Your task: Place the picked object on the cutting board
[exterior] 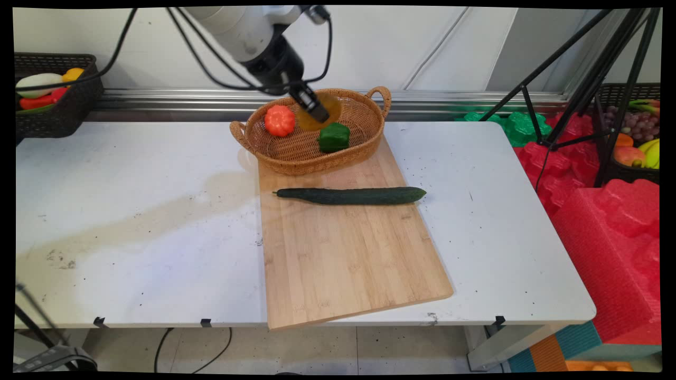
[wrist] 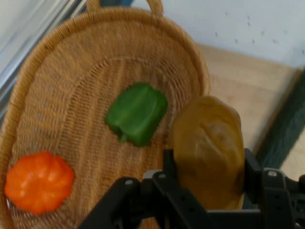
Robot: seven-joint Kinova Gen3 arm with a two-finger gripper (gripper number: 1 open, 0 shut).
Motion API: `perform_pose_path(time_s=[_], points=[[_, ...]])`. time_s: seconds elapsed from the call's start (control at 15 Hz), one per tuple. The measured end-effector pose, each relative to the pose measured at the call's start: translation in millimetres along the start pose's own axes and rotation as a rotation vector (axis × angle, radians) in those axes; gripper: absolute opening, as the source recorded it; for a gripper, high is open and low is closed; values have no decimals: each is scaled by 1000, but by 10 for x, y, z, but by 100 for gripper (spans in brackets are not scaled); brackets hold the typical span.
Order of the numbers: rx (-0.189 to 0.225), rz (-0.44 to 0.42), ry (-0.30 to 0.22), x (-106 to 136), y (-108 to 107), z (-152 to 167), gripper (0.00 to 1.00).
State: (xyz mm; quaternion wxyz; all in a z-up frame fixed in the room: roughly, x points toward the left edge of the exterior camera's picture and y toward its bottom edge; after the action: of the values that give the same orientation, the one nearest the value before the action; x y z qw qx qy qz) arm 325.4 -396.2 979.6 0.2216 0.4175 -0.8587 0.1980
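My black gripper (exterior: 316,112) hangs over the wicker basket (exterior: 369,132), shut on a brownish-yellow potato-like thing (exterior: 323,112). In the hand view that brown thing (wrist: 209,148) sits squeezed between the two fingers (wrist: 251,167), above the basket's (wrist: 57,86) inside. A green bell pepper (exterior: 334,137) (wrist: 137,113) lies in the basket just below and right of the gripper. An orange pumpkin-shaped vegetable (exterior: 279,120) (wrist: 38,180) rests at the basket's left end.
The basket stands on the far end of a wooden cutting board (exterior: 343,253), with a long dark cucumber (exterior: 351,195) lying across the board. A black crate of vegetables (exterior: 50,95) sits at the back left. A tripod (exterior: 581,89), red foam (exterior: 607,227) and a fruit crate (exterior: 634,132) stand right of the table.
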Motion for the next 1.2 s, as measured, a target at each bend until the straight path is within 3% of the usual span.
perform_pose_path(time_s=[0.27, 0.53, 0.87, 1.2], points=[[-31, 55, -44, -308, 120, -41, 0], [-103, 144, -70, -458, 445, -39, 0], [-208, 294, -57, -454, 1084, 14, 0], [-240, 393, -49, -372, 1448, 201, 0]])
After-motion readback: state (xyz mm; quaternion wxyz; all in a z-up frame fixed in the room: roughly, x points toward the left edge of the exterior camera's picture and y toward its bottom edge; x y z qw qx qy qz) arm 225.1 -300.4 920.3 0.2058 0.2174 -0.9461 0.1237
